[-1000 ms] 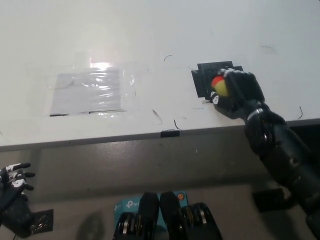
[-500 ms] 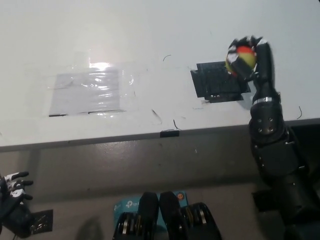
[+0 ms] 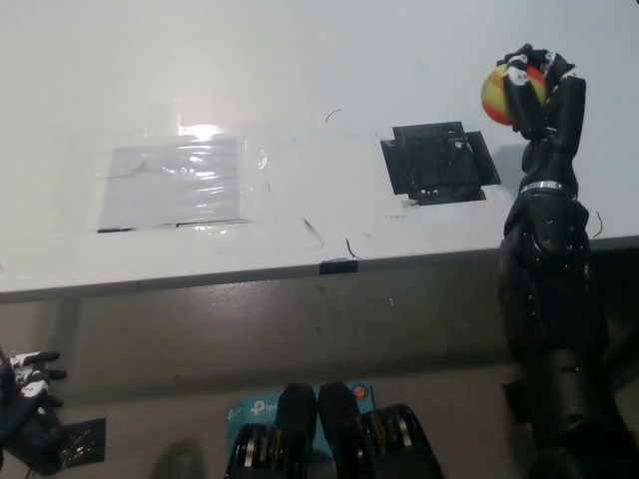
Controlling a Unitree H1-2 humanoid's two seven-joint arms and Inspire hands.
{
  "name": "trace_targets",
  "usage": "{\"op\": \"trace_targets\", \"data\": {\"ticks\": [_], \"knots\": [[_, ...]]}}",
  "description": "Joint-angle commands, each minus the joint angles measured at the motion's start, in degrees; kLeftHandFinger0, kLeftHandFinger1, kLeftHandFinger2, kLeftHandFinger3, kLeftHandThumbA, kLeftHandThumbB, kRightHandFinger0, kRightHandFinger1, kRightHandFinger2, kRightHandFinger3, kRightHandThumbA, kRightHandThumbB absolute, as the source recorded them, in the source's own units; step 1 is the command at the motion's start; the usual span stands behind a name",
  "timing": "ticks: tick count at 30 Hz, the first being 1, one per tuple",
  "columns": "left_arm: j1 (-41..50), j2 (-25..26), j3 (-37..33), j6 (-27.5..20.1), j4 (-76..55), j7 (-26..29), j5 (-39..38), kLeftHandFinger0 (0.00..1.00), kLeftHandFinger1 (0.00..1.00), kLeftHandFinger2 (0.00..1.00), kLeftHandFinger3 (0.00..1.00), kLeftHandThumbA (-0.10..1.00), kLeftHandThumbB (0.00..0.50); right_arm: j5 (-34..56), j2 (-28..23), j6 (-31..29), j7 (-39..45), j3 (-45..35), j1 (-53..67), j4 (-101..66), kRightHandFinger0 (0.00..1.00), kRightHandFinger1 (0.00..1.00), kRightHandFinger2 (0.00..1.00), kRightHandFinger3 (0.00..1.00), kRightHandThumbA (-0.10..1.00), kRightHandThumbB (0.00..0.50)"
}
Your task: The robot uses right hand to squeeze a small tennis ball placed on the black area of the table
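Nearest, at lower left below the table edge: left hand [image 3: 22, 399], only partly in frame, resting low and idle; whether its grasp is wide or narrow cannot be told.

Beside it on the floor: small dark square plate [image 3: 82, 441].

At bottom centre: teal box [image 3: 258, 409], partly hidden.

Along the near table edge: short black tab [image 3: 339, 265], set on the lip of the white table [image 3: 300, 60].

Left of centre on the tabletop: clear plastic sheet [image 3: 190, 180], wrinkled, catching glare.

Right of centre: black area [image 3: 439, 163], a taped dark patch, bare.

Farthest, at upper right: right hand [image 3: 539, 90], raised on an upright black forearm, closed around the small tennis ball [image 3: 499, 95], yellow with an orange-red band, held up off the table to the right of the black area and apart from it.
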Motion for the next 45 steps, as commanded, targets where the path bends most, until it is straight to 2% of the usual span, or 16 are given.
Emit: {"op": "trace_targets", "data": {"ticks": [1,6,13,14,16,18,19,21,23,24,25,29,35,36,38,45], "knots": [[0.02,1.12,1.04,-3.92,-1.75,0.60,0.35,0.22,0.33,0.49,0.57,0.31,0.101,20.50,3.91,4.43,3.65,-7.23,-3.34,-9.41,0.00,0.00,0.19,0.28,-0.10,0.011],[-0.07,1.30,0.89,-4.14,-1.60,0.51,0.57,0.23,0.34,0.52,0.63,0.30,0.092,21.33,5.08,5.60,3.05,-8.30,-1.78,-12.08,0.00,0.00,0.24,0.34,-0.10,0.020],[-0.24,1.61,0.99,-4.37,-1.58,-0.10,0.09,0.22,0.33,0.51,0.63,0.28,0.077,22.40,5.86,6.52,2.59,-8.47,-0.31,-14.56,0.00,0.00,0.28,0.31,-0.10,0.037],[-0.16,1.73,0.87,-4.74,-1.46,-0.03,0.46,0.23,0.33,0.50,0.60,0.37,0.143,22.83,6.06,6.60,2.54,-8.45,0.02,-15.01,0.00,0.00,0.28,0.31,-0.10,0.041],[-0.18,1.61,0.80,-4.37,-1.70,0.18,0.65,0.22,0.33,0.49,0.60,0.37,0.142,23.06,5.89,6.81,2.39,-8.17,0.23,-15.38,0.00,0.00,0.28,0.31,-0.10,0.030],[-0.53,1.80,0.49,-3.78,-2.00,0.36,1.22,0.24,0.36,0.54,0.64,0.33,0.116,23.13,5.40,7.01,2.29,-7.78,0.18,-15.20,0.00,0.00,0.29,0.32,-0.10,0.026],[-0.65,1.87,0.50,-3.68,-1.96,0.16,1.00,0.25,0.36,0.57,0.66,0.31,0.113,21.54,4.66,8.03,1.77,-6.88,0.01,-14.75,0.00,0.00,0.31,0.35,-0.10,0.092],[-0.83,1.97,0.52,-3.45,-1.94,0.03,0.87,0.24,0.36,0.56,0.67,0.31,0.108,18.68,3.14,6.52,2.32,-5.19,-0.63,-12.31,0.00,0.00,0.35,0.37,-0.10,0.108],[-1.06,2.06,0.71,-3.12,-2.14,-0.20,0.37,0.24,0.36,0.57,0.67,0.27,0.093,16.47,1.25,4.29,4.35,-2.75,-0.93,-9.86,0.00,0.00,0.35,0.41,-0.10,0.067],[-1.02,2.20,0.64,-4.74,-1.50,-0.67,0.23,0.24,0.36,0.56,0.67,0.26,0.081,13.73,-0.76,5.05,5.76,0.25,-1.12,-8.79,0.00,0.00,0.35,0.46,-0.10,0.061],[-1.20,2.34,0.52,-3.52,-2.04,-0.42,0.55,0.21,0.35,0.53,0.65,0.27,0.100,6.47,-3.80,4.67,5.74,5.57,-1.72,-7.68,0.00,0.00,0.39,0.46,-0.10,0.105],[-1.44,2.28,0.55,-3.05,-2.44,-0.45,0.28,0.19,0.34,0.54,0.66,0.20,0.076,-10.90,-11.33,2.00,1.38,18.81,-5.55,-0.44,0.00,0.07,0.45,0.38,-0.10,0.213],[-1.64,1.97,0.50,-2.19,-2.89,-0.11,0.40,0.21,0.35,0.54,0.65,0.15,0.084,-26.27,-18.90,6.19,4.07,37.00,-11.39,9.72,0.00,0.01,0.37,0.28,-0.10,0.096],[-1.74,2.12,0.50,-2.67,-2.44,-0.47,0.15,0.21,0.36,0.54,0.65,0.14,0.079,-27.55,-19.32,5.95,4.06,39.04,-11.58,11.00,0.00,0.01,0.38,0.26,-0.10,0.125],[-1.81,2.30,0.24,-2.41,-2.56,-0.48,0.55,0.21,0.36,0.57,0.67,0.10,0.064,-29.64,-19.76,7.63,4.75,43.16,-12.30,13.78,0.00,0.10,0.50,0.29,-0.10,0.068],[-3.29,3.30,-0.16,-2.53,-2.10,-0.61,1.31,0.22,0.39,0.60,0.65,0.13,0.095,-32.91,-18.24,5.28,-0.45,52.60,-12.66,22.59,0.00,0.16,0.50,0.30,-0.10,0.157]]}}
